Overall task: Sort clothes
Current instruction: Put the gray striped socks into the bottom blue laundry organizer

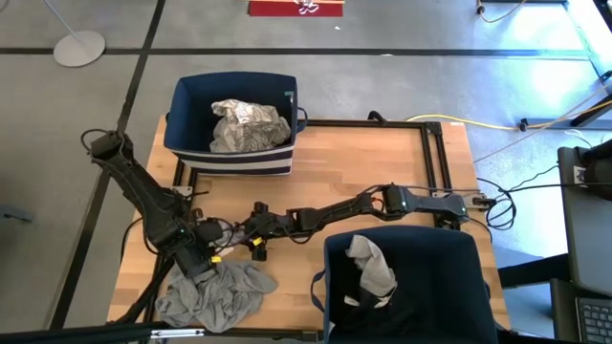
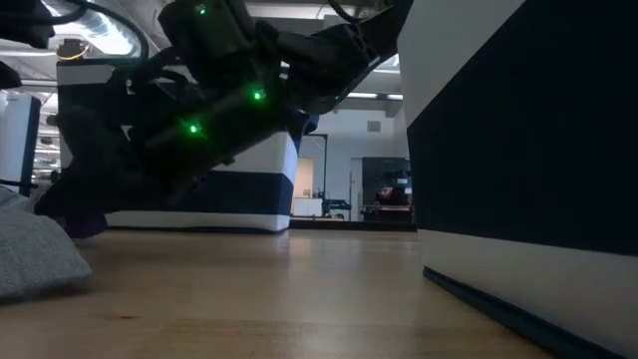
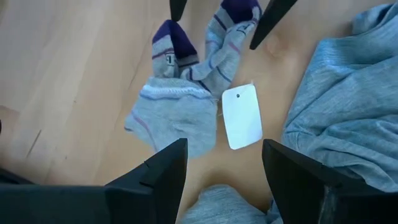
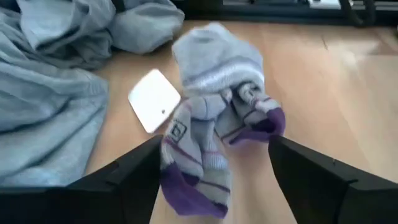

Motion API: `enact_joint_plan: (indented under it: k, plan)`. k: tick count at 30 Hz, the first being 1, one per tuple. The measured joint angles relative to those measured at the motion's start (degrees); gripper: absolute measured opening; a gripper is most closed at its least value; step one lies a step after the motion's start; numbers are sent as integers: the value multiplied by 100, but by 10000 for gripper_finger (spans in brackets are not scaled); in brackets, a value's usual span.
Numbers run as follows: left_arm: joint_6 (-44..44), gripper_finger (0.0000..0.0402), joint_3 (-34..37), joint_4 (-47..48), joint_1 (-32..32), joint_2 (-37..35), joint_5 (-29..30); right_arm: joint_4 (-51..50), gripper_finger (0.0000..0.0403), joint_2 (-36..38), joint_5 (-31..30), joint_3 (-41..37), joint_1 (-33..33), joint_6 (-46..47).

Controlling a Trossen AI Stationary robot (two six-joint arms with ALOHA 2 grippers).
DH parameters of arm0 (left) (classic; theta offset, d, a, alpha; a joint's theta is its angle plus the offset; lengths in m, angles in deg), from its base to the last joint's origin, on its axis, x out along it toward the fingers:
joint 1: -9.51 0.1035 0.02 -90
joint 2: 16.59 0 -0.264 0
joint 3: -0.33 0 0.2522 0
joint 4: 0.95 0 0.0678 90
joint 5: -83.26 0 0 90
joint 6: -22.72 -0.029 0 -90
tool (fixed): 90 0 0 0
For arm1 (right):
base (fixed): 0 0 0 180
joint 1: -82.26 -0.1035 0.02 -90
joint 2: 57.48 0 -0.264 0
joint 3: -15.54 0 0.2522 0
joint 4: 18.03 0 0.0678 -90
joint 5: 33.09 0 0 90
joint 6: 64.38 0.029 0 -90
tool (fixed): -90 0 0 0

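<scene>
A pair of grey socks (image 3: pixel 186 93) with purple toes and a white tag (image 3: pixel 241 116) lies flat on the wooden table, beside a crumpled grey garment (image 1: pixel 215 291). My left gripper (image 3: pixel 224 180) is open above the socks' cuff end. My right gripper (image 4: pixel 214 186) is open, with a finger on either side of the socks' purple toe end (image 4: pixel 193 193); I see no touch. The two grippers face each other over the socks (image 4: pixel 217 93). In the high view the left gripper (image 1: pixel 218 250) and right gripper (image 1: pixel 251 239) hide the socks.
A navy bin (image 1: pixel 182 105) at the table's far edge holds a white patterned garment (image 1: pixel 247 126). A second navy bin (image 1: pixel 449 248) at the near right holds grey-white (image 1: pixel 371 268) and black clothes. A black frame (image 1: pixel 430 153) runs along the table's right part.
</scene>
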Motion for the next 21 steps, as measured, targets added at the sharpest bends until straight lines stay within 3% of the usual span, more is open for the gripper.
enact_joint_plan:
  k: [7,21]
  plan:
    - [22,198,0,-32,-46,0,85,0,272,-29,-388,0,0,-135]
    - [3,198,0,-38,-46,0,138,-198,103,-34,-445,0,0,-136]
